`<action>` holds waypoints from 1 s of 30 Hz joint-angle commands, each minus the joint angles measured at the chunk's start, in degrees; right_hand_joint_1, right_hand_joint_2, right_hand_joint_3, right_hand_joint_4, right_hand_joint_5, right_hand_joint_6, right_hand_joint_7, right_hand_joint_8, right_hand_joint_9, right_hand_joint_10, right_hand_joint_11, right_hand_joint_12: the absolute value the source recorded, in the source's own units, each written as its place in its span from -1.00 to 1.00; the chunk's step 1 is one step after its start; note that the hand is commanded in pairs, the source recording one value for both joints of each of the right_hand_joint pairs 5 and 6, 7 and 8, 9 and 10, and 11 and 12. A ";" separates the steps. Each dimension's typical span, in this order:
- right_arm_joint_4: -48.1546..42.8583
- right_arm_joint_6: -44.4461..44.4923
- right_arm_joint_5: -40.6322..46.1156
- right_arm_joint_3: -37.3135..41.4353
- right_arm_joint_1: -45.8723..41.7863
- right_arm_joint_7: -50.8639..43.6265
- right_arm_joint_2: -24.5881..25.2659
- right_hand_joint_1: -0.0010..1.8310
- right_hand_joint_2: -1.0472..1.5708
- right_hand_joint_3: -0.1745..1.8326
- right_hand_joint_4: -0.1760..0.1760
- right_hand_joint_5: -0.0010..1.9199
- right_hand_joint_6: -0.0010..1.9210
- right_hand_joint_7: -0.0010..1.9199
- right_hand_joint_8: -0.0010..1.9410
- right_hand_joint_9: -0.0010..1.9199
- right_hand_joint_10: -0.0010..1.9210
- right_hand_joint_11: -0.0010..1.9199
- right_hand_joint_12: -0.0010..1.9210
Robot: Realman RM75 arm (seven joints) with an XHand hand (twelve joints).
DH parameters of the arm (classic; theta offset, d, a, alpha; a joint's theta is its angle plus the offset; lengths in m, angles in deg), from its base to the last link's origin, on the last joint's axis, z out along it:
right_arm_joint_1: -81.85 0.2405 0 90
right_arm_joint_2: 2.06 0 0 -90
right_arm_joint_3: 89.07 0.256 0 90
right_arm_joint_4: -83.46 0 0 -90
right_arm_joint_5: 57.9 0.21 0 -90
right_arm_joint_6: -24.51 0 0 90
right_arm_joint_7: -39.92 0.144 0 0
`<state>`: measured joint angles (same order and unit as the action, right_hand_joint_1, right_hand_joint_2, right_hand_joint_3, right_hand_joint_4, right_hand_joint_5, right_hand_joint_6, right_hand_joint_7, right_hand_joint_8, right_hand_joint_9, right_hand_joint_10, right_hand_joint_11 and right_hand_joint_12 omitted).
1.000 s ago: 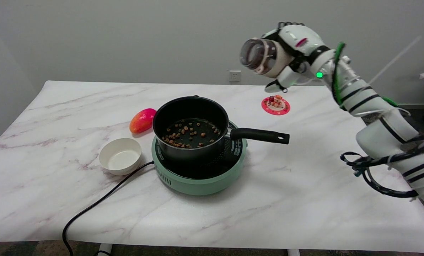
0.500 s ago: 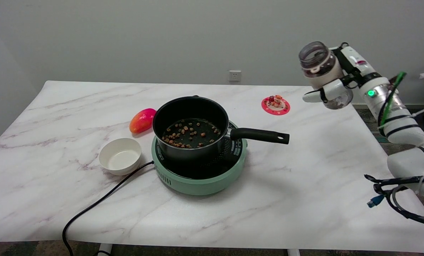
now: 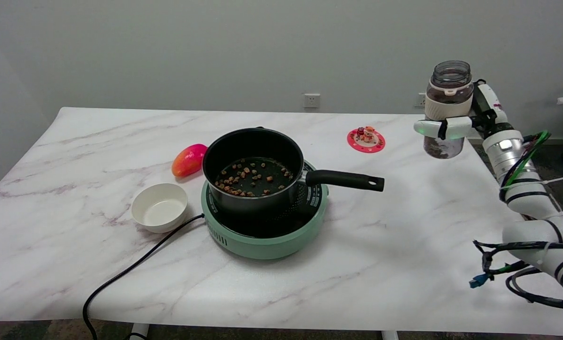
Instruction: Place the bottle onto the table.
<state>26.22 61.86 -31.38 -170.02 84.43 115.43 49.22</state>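
A clear bottle [image 3: 445, 101] with an open mouth, a pale band round its middle and dark brown contents stands upright in the air over the table's far right corner. My right hand [image 3: 465, 120] grips it from the right side, fingers wrapped across its lower half. The bottle's base hangs a little above the white marble table [image 3: 404, 245].
A black saucepan [image 3: 253, 172] holding brown bits sits on a green hotplate [image 3: 262, 231], its handle pointing right. A white bowl [image 3: 160, 207] and a red-yellow mango [image 3: 189, 159] lie left of it. A pink coaster [image 3: 366, 140] sits far right. A black cord [image 3: 135, 269] trails front-left.
The arm swung right and down, away from the pan. The bottle turned from lying tipped toward the pan to standing upright, still held in the hand.
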 commanded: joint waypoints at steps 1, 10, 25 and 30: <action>26.47 16.00 12.65 -23.33 18.00 18.07 1.87 0.48 0.87 -0.34 0.00 1.00 1.00 1.00 0.98 0.41 0.41 0.28 0.28; 31.01 18.64 12.35 -24.29 18.03 17.72 6.80 0.53 0.81 -0.27 0.00 1.00 1.00 1.00 0.98 0.37 0.37 0.27 0.26; 37.95 26.54 14.25 -25.43 15.74 4.57 12.21 0.53 0.81 -0.23 0.00 1.00 1.00 1.00 0.98 0.40 0.40 0.29 0.29; 38.57 26.38 14.34 -25.43 16.63 1.17 12.45 0.51 0.83 -0.26 0.00 1.00 1.00 1.00 0.98 0.41 0.41 0.29 0.29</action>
<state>57.92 83.54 -19.50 -193.02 99.81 127.14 57.48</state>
